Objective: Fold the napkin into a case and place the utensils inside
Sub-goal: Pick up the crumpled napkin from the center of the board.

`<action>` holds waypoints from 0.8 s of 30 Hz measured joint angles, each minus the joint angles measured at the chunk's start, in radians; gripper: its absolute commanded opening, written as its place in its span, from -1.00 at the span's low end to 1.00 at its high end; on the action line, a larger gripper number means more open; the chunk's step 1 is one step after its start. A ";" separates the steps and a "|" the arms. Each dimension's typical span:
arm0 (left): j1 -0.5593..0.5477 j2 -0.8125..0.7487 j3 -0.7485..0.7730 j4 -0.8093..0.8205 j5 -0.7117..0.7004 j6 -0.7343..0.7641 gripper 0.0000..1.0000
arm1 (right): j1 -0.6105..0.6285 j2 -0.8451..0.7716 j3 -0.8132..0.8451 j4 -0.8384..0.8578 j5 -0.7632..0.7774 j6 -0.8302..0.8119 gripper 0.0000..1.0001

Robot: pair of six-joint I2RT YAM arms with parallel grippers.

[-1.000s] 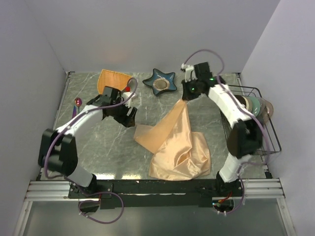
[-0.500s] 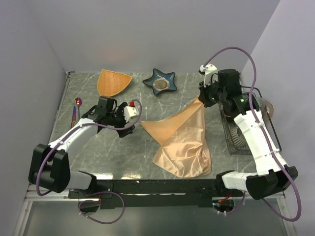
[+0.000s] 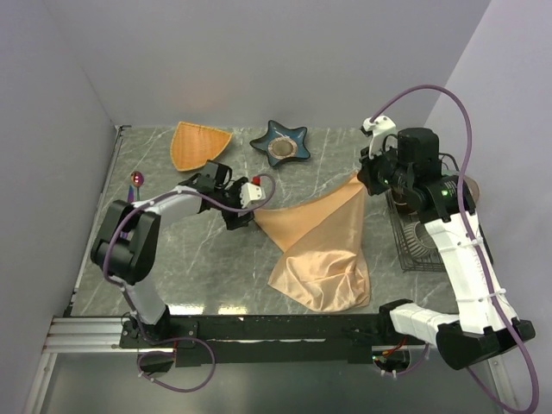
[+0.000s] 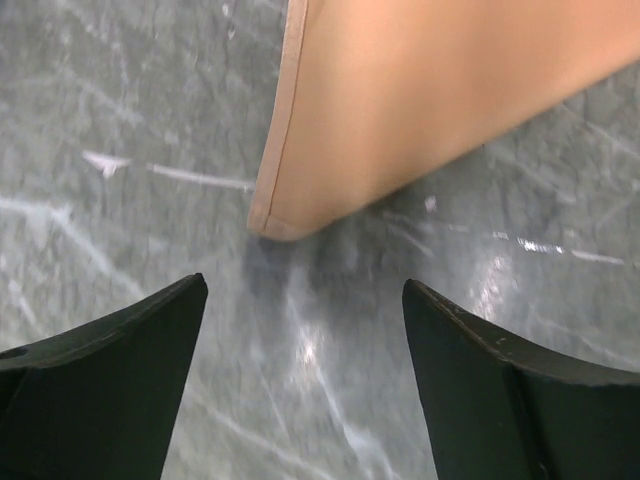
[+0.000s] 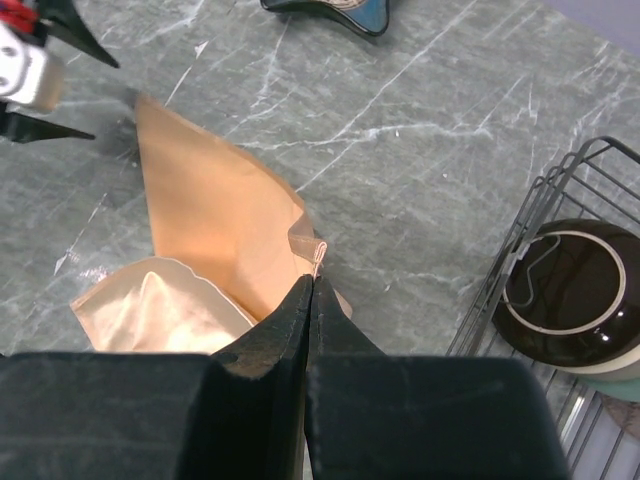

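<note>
We see the peach satin napkin (image 3: 319,250) at the centre of the top view. It lies on the grey marbled table (image 3: 194,267), bunched at its lower end and pulled into a smooth sheet toward the upper right. There the right tool (image 3: 366,177) has its fingers pressed together, pinching one corner of the napkin. At centre left, the left tool (image 3: 244,210) sits low with its fingers spread wide and nothing between them. Another napkin corner lies on the table just ahead of it. The utensils (image 3: 134,183) lie at the far left edge, well apart from the napkin. An orange fan-shaped dish (image 3: 198,145) and a blue star-shaped dish (image 3: 280,144) sit along the top, and a wire rack (image 3: 431,246) stands at the right.
</note>
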 measured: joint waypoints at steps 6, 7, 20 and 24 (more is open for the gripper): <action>-0.022 0.158 0.154 -0.062 0.036 0.002 0.43 | 0.000 0.000 0.016 -0.026 0.000 0.007 -1.00; -0.026 0.186 0.190 -0.079 0.041 0.002 0.41 | 0.000 0.000 0.019 -0.028 -0.001 0.010 -1.00; -0.031 0.406 0.498 -0.362 0.093 -0.084 0.24 | 0.000 0.000 0.023 -0.034 -0.005 0.022 -1.00; -0.027 0.454 0.577 -0.426 0.108 -0.156 0.26 | 0.000 0.000 0.023 -0.034 -0.005 0.022 -1.00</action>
